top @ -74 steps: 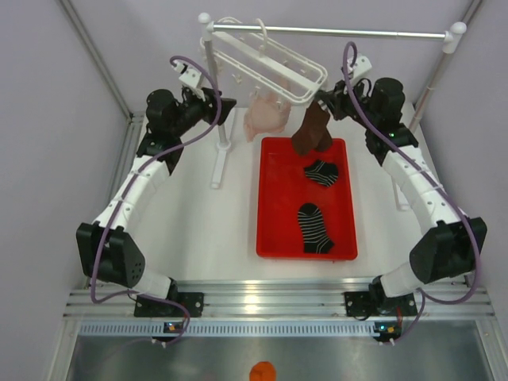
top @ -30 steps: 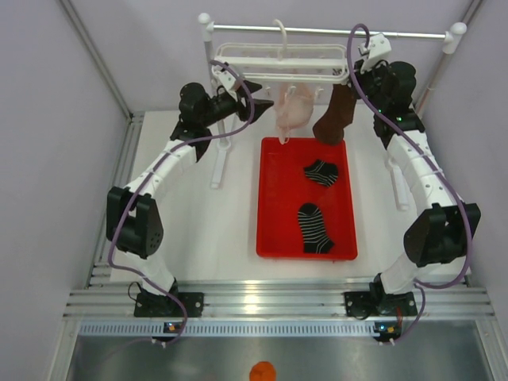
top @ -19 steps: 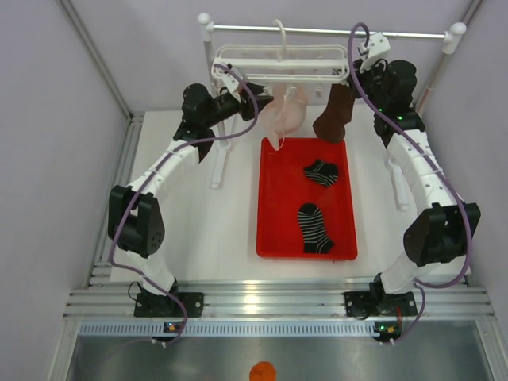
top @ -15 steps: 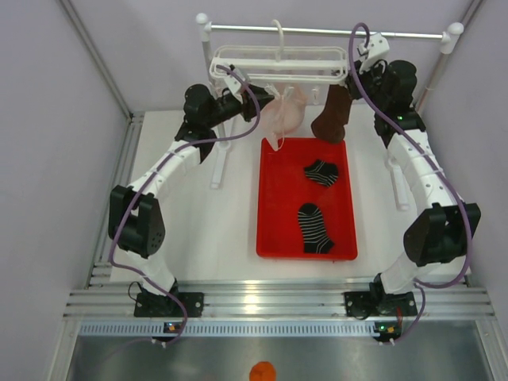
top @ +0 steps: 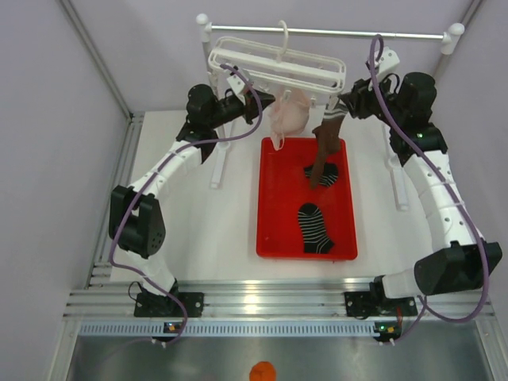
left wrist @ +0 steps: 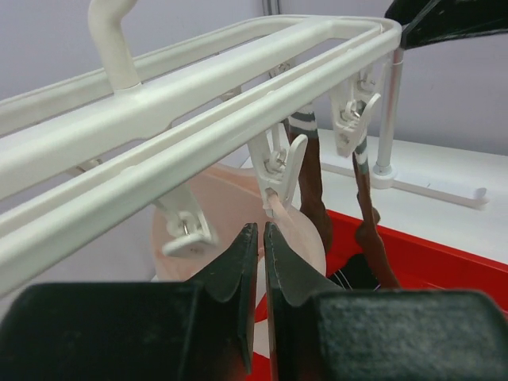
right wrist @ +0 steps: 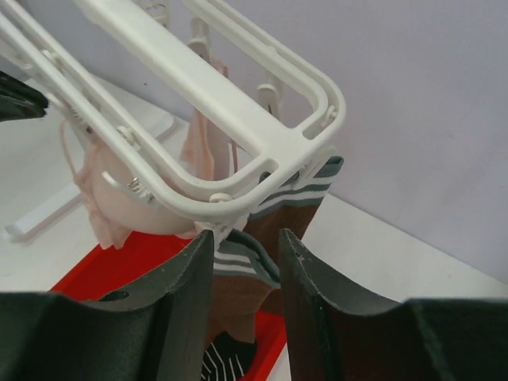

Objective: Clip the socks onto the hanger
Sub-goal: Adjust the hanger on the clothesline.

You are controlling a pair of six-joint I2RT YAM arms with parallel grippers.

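The white hanger [top: 274, 63] hangs tilted from the stand's bar. Two dark brown socks [top: 326, 139] with striped cuffs hang from its pegs at the right end. They also show in the left wrist view, brown socks [left wrist: 367, 210], and in the right wrist view, a striped cuff [right wrist: 242, 262]. My right gripper [top: 343, 107] is open, its jaws either side of that cuff without touching it [right wrist: 246, 238]. My left gripper [top: 262, 101] is shut with nothing in it, just below a peg [left wrist: 275, 168], fingertips together [left wrist: 259, 232]. Two black striped socks [top: 315, 227] lie in the red tray [top: 264, 238].
A pale pink fabric item [top: 290, 115] hangs from the hanger's middle, right behind my left fingertips. The stand's metal crossbar [top: 357, 32] runs across the back, with white posts and feet on the table on both sides of the tray.
My right gripper has opened and drawn back to the right, leaving the brown sock on its peg. My left gripper has shut. The hanger has swung into a tilt.
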